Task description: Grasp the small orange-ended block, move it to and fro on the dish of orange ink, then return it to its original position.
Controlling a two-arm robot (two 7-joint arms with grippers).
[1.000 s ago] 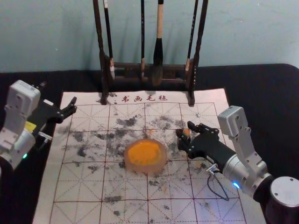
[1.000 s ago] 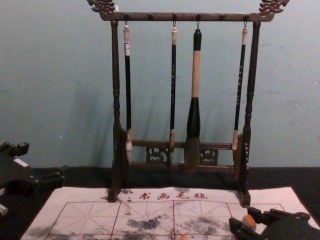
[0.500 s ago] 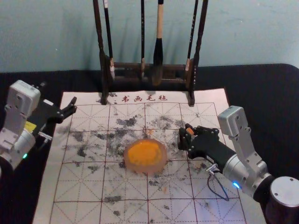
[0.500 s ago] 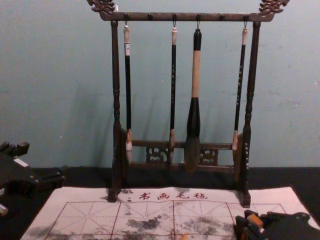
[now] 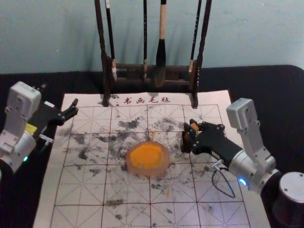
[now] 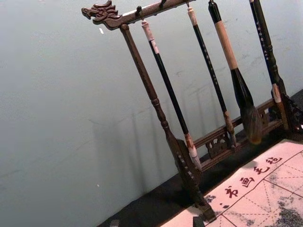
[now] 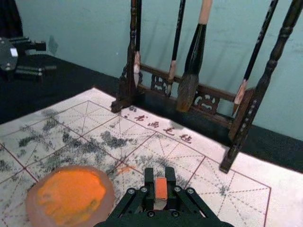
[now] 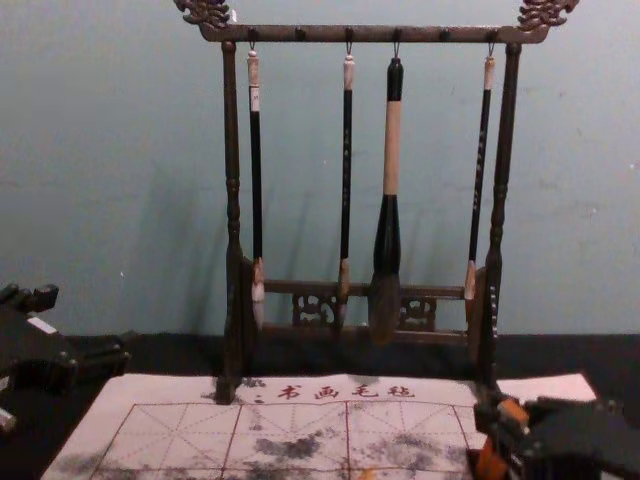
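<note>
My right gripper [image 5: 190, 135] is right of the ink dish [image 5: 148, 158], shut on the small block [image 5: 194, 127]. In the right wrist view, the right gripper [image 7: 161, 187] pinches the block [image 7: 161, 188], whose upper face is orange. The chest view shows the block [image 8: 490, 461] with orange below the fingers too. Orange ink lies in the round, pale pink dish; nothing touches it. My left gripper [image 5: 59, 99] stays parked at the far left, open; the left wrist view has the tips of the left gripper [image 6: 156, 222] at its lower edge.
A dark wooden rack [image 8: 365, 35] with hanging brushes stands across the mat's far end, its right foot [image 5: 194, 100] beyond the right gripper. The ink-stained gridded mat [image 5: 80, 190] lies under the dish, on a black tabletop [image 5: 280, 114].
The right gripper has closed on the block and come up a little with it, tilting it; orange now shows beneath the fingers. The left arm and dish have kept their places.
</note>
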